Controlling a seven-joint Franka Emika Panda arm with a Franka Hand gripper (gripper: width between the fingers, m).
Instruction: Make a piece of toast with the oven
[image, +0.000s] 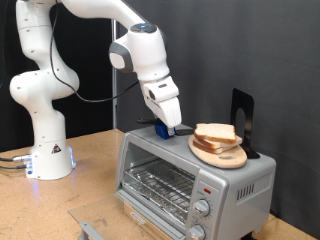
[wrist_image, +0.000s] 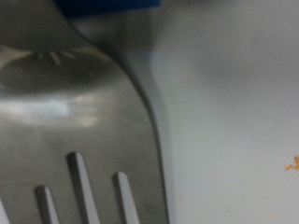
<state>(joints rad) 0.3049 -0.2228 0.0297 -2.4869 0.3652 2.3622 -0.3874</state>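
The silver oven (image: 160, 180) stands on the wooden table with its glass door open and the wire rack showing inside. On its roof a round wooden board (image: 222, 158) carries a small stack of pale bread slices; an untoasted slice lies on top. My gripper (image: 168, 124) is down at the oven roof just to the exterior view's left of the board, at a blue handle (image: 174, 131). The wrist view is filled by a slotted metal spatula blade (wrist_image: 75, 121) lying on the grey oven roof (wrist_image: 234, 112), its blue handle (wrist_image: 112, 5) at the frame edge. My fingers do not show there.
A black upright stand (image: 242, 112) rises behind the board. Two knobs (image: 203, 210) sit under a red light (image: 205, 188) on the oven's front. The robot base (image: 48, 160) stands at the exterior view's left. The open oven door's grey handle shows in front.
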